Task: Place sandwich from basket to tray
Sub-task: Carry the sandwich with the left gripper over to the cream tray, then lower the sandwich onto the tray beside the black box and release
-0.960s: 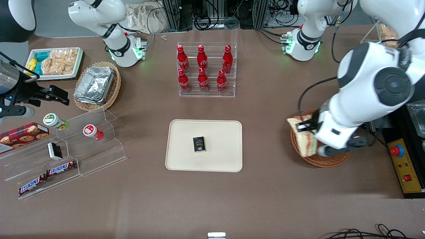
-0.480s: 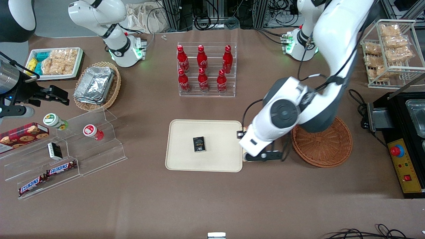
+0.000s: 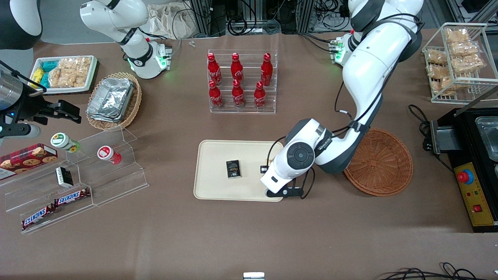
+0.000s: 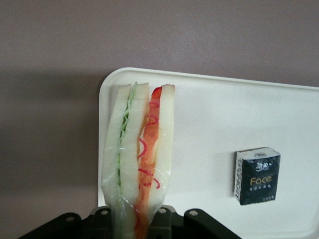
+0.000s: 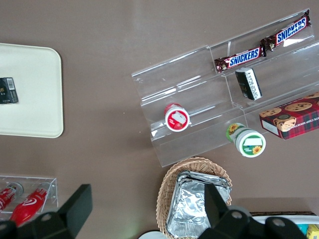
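The left arm's gripper (image 4: 137, 219) hangs over the flat cream-beige rectangular tray (image 3: 218, 155), at the tray's end nearest the round reddish-brown woven wicker basket (image 3: 383, 163). Its fingers are clenched on the triangular wedge sandwich of pale white bread with red and green filling (image 4: 139, 164), which is wrapped in clear film and held on edge. In the front view the wrist hides nearly all of the sandwich.

In my judgement the main risk is the rim. In the wrist view the wedge sits close to the tray's rounded corner, so a release here could leave one bread edge on the low rim, or tip the upright wedge out onto the brown counter (image 3: 249, 233). The slippery film could also let it slide as the fingers part.

Taking the tray as a clock face seen from the front camera, the gripper is at about 4 o'clock. The small black box (image 3: 233, 169) lies near the centre, well apart from the sandwich. Bare tray lies between the two, so there is room to shift toward the centre; from 9 to 12 o'clock it is open too.
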